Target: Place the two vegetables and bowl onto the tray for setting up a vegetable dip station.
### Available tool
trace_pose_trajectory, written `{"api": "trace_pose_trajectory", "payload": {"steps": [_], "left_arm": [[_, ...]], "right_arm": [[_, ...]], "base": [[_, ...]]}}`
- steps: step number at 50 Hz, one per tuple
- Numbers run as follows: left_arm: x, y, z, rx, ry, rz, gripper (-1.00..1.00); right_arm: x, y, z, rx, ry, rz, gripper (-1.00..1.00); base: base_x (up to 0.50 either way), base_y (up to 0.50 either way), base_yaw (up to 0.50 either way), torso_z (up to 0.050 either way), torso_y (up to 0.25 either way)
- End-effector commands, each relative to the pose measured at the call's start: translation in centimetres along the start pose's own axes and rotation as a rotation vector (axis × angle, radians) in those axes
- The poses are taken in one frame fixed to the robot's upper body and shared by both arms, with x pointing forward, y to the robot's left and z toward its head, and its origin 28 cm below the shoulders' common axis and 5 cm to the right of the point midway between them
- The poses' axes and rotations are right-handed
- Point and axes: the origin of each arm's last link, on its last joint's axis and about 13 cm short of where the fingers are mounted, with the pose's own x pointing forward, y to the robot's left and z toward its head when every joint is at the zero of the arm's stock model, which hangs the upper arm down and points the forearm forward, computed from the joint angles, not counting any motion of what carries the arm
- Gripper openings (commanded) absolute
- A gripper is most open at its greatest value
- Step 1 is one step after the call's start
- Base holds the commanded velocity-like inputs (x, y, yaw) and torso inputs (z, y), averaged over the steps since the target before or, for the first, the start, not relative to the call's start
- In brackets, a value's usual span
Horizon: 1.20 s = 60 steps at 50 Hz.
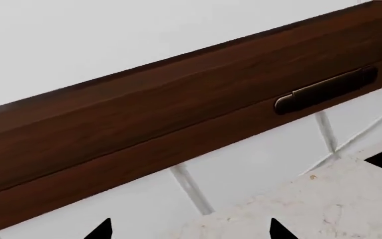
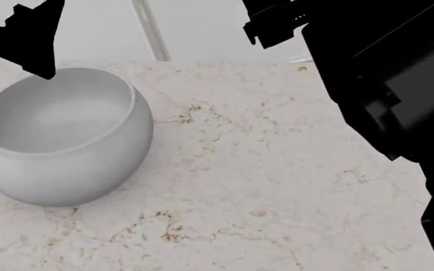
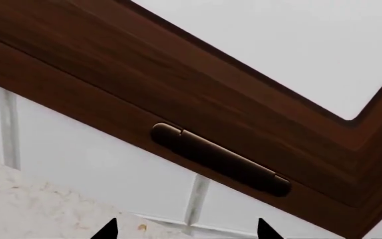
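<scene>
The white bowl point(image 2: 59, 141) stands upright and empty on the counter at the head view's left. The black left arm point(image 2: 21, 31) hangs over the bowl's far rim. In the left wrist view my left gripper point(image 1: 191, 231) is open, its two dark tips wide apart with only counter and wall between them. The right arm point(image 2: 383, 73) fills the head view's right side. My right gripper point(image 3: 185, 231) is open too, with nothing between its tips. The two vegetables and the tray are out of view.
A pale marble counter point(image 2: 262, 186) spreads right of the bowl. Behind it is a white tiled wall point(image 2: 202, 22). Both wrist views face a dark wooden window frame point(image 1: 144, 129) with a bronze handle point(image 1: 327, 89).
</scene>
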Motion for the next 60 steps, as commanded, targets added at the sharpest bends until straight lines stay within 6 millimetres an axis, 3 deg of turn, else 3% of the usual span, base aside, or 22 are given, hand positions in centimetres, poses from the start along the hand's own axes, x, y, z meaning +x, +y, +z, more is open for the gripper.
{"api": "trace_pose_trajectory", "payload": {"steps": [1,8,16,25,56,60], "left_arm": [[-3.2,1.0,2.0,0.147,0.090,-0.169,1.00],[-4.1,1.7,3.0,0.176,0.138,-0.215,1.00],[-4.3,1.0,1.7,0.347,0.228,-0.326,1.00],[-4.1,0.7,2.1,0.414,0.277,-0.385,1.00],[-3.9,-0.3,1.8,0.462,0.299,-0.489,1.00],[-3.4,-0.5,1.0,0.452,0.314,-0.504,1.00]], "right_arm": [[-0.4,-0.1,0.4,0.005,-0.002,0.002,1.00],[-0.6,-0.1,0.5,0.006,0.002,0.002,1.00],[-0.6,-0.2,0.3,0.014,0.008,0.002,1.00],[-0.4,0.1,-0.2,0.017,0.021,0.011,1.00],[-0.2,0.4,-0.5,0.021,0.030,0.019,1.00],[-0.1,0.5,-0.7,0.022,0.032,0.022,1.00]], "base": [[0.00,0.00,0.00,0.000,0.000],[0.00,0.00,0.00,0.000,0.000],[0.00,0.00,0.00,0.000,0.000],[0.00,0.00,0.00,0.000,0.000],[0.00,0.00,0.00,0.000,0.000],[0.00,0.00,0.00,0.000,0.000]]}}
